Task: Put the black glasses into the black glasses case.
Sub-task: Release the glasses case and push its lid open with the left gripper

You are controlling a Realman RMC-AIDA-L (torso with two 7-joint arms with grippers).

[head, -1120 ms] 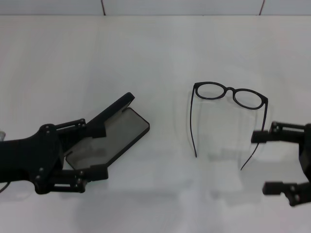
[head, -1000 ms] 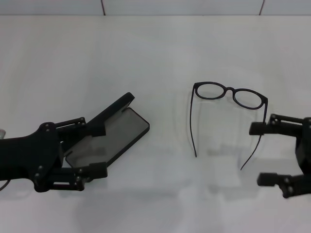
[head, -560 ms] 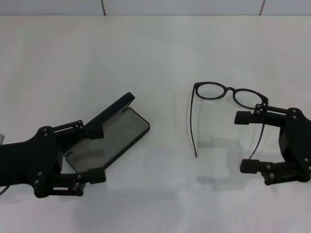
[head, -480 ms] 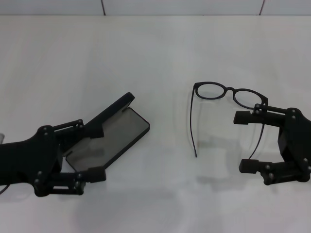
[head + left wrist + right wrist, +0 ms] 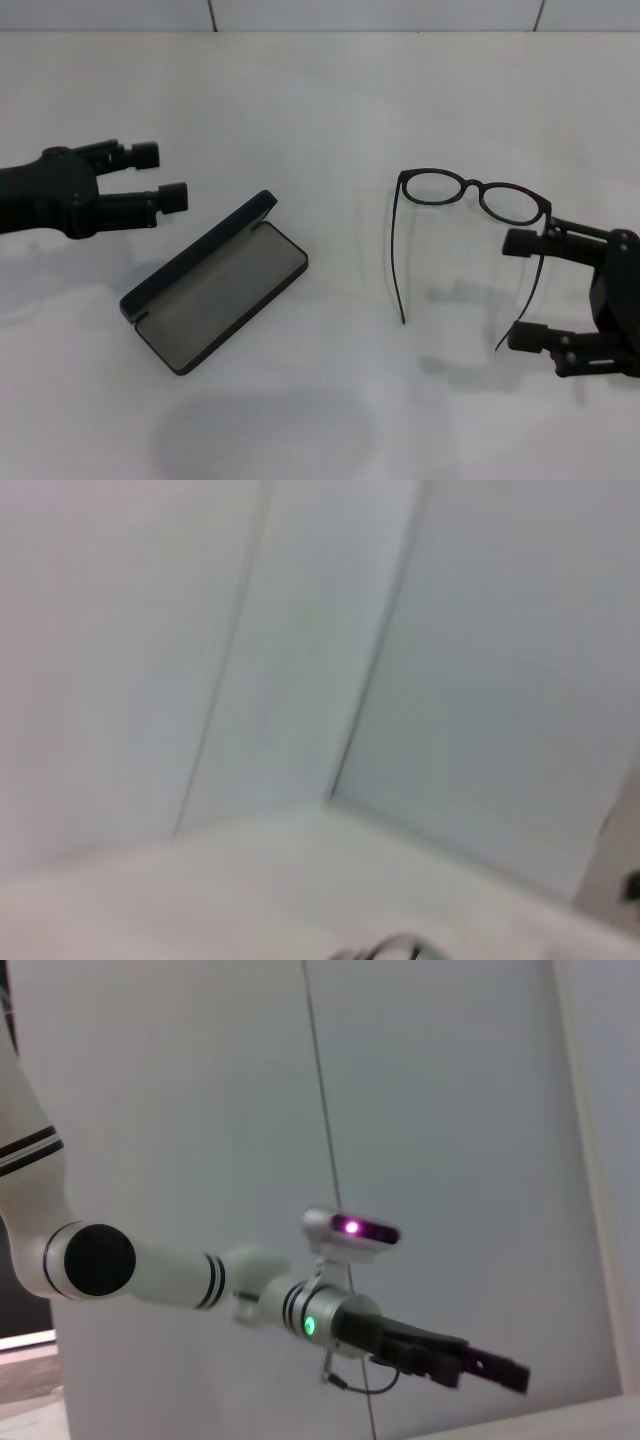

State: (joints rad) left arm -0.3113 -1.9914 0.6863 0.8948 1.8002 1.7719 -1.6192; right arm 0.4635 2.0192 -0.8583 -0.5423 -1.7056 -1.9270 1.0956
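Observation:
The black glasses (image 5: 470,193) lie unfolded on the white table, lenses at the far side and temple arms pointing toward me. The black glasses case (image 5: 215,285) lies open left of them, grey lining up and lid tilted back to the left. My right gripper (image 5: 522,290) is open, in the air high above the glasses' right temple arm. My left gripper (image 5: 162,174) is open and empty, in the air to the far left of the case. It also shows in the right wrist view (image 5: 495,1368). The left wrist view shows a bit of the glasses at its bottom edge, but not the case.
The white table (image 5: 320,100) runs back to a pale panelled wall (image 5: 380,12). The right wrist view shows my white left arm (image 5: 150,1270) in front of that wall. The left wrist view shows blurred wall panels (image 5: 300,680) above a strip of the table.
My left gripper has moved away from over the near end of the case to its far left, uncovering the whole case. My right gripper first moved left, high above the right temple arm, then shifted slightly right.

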